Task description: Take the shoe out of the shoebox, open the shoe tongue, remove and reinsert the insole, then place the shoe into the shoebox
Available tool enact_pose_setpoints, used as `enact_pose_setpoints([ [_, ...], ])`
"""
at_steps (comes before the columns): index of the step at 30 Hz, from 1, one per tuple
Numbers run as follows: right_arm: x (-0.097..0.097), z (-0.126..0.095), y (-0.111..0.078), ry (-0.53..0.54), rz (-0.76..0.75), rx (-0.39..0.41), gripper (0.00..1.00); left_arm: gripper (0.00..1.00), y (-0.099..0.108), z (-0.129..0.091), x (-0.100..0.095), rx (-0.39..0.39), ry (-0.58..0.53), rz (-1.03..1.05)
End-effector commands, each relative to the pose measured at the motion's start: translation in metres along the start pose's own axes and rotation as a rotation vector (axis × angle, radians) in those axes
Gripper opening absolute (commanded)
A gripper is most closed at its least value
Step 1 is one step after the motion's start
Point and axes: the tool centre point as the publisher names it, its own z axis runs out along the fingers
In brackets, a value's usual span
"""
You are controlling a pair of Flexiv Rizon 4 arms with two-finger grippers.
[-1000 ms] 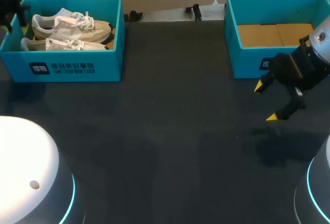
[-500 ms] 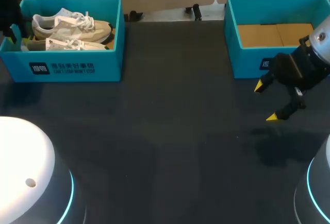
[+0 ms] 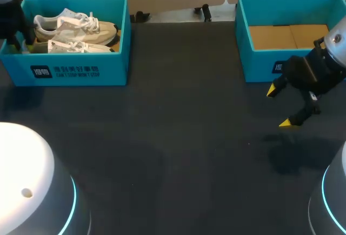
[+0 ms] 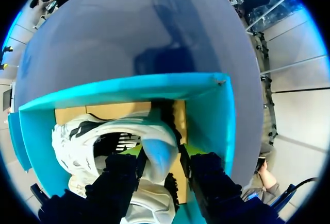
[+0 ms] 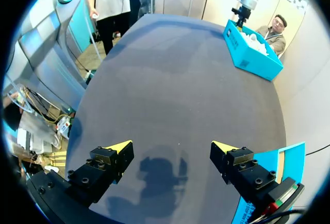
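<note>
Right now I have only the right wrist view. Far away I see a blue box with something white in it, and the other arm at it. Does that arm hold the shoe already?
Observer: Not yet. In the left wrist view the left gripper has both fingers at the heel of a white shoe, one at each side.
Operator: How many shoes are in that box?
Observer: A pair of shoes lies side by side in the shoebox, toes pointing away from the left gripper.
Operator: And the box beside my right gripper?
Observer: The right box shows only a brown cardboard floor.
</note>
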Motion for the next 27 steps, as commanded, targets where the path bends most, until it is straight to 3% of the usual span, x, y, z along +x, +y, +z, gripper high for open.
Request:
enact_pose_setpoints([
  [1,0.001,0.001,0.0,-0.002,0.001,0.003,1.0,0.46,0.007,0.008,0.0,-0.004,-0.004,0.006],
  [27,0.001,0.001,0.0,-0.002,0.001,0.003,1.0,0.48,0.008,0.029,0.004,0.004,0.011,-0.008],
])
